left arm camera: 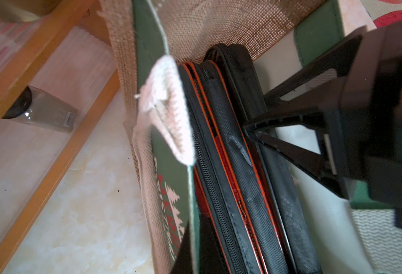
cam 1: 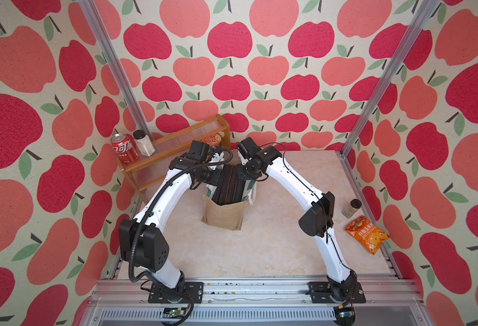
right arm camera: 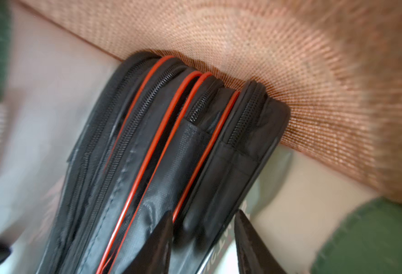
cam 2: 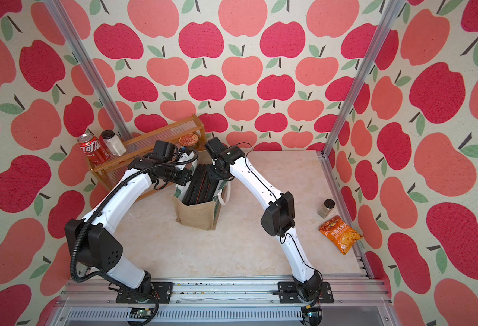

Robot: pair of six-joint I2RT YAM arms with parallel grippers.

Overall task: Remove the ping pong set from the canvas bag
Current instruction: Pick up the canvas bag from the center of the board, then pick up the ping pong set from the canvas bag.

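Observation:
The canvas bag (cam 1: 223, 216) stands upright mid-table, a tan burlap tote with green-and-white side panels (left arm camera: 164, 180). Inside it stands the ping pong set (cam 1: 230, 183), several black zippered cases with red piping (right arm camera: 171, 142), on edge. My left gripper (left arm camera: 190, 256) is shut on the bag's green-edged side wall beside a white handle patch (left arm camera: 169, 106). My right gripper (right arm camera: 204, 218) reaches into the bag's mouth. Its two dark fingers (right arm camera: 164, 237) are open on either side of the outermost case. Both grippers are largely hidden under their wrists in both top views.
A wooden shelf (cam 1: 158, 158) stands at the back left, close to the bag. It holds a red cola can (cam 1: 124, 149), a spice jar (cam 1: 143, 142) and a tin (cam 1: 212, 139). At the table's right edge lie another jar (cam 1: 351, 208) and an orange snack packet (cam 1: 367, 234).

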